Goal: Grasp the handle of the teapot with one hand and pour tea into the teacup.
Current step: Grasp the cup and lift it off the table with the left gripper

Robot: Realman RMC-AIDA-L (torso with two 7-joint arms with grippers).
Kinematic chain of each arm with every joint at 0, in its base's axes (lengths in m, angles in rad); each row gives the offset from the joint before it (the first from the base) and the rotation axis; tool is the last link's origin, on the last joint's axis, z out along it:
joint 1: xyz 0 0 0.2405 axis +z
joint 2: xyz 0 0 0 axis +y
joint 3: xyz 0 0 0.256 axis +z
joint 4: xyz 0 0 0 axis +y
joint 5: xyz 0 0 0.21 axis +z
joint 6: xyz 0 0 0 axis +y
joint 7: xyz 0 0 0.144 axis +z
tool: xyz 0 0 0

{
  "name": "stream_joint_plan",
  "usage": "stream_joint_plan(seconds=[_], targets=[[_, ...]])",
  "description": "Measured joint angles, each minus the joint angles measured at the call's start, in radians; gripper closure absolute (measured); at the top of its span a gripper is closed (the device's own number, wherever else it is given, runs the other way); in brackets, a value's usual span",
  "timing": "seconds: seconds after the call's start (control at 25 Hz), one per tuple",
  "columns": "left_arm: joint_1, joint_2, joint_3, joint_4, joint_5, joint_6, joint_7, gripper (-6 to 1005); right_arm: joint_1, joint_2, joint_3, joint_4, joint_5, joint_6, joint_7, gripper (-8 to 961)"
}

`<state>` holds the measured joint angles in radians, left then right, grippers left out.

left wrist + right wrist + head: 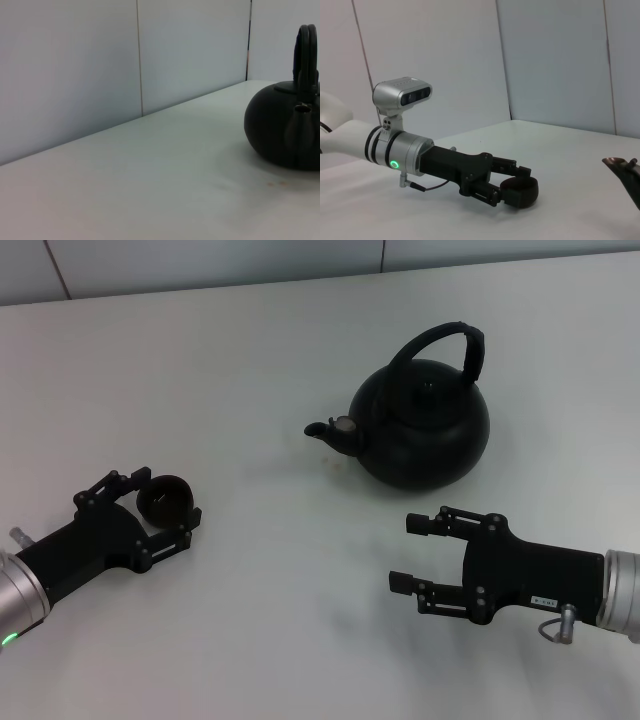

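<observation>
The matte-black teapot (425, 430) stands on the white table at the right, its spout (335, 430) pointing left. Its arched handle (455, 340) stands upright over it. The small dark teacup (165, 498) sits at the left between the fingers of my left gripper (163, 505), which is shut on it low at the table. The right wrist view shows this grip (520, 190). My right gripper (406, 552) is open and empty, in front of the teapot and apart from it. The teapot (282, 130) also shows in the left wrist view.
The white table (270, 360) runs back to a pale panelled wall (100, 65). A faint brownish stain (328, 462) lies below the spout. The tip of the spout (622, 167) shows at the edge of the right wrist view.
</observation>
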<state>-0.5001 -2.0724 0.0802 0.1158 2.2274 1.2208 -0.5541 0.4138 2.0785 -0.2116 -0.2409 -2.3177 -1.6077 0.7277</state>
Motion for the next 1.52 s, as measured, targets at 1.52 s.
stream_joint_plan(seconds=[1.52], targets=[[-0.005,0.005,0.000,-0.004,0.000,0.063,0.000,301,0.000,0.000,0.000,0.000,0.000,-0.002,0.002,215]])
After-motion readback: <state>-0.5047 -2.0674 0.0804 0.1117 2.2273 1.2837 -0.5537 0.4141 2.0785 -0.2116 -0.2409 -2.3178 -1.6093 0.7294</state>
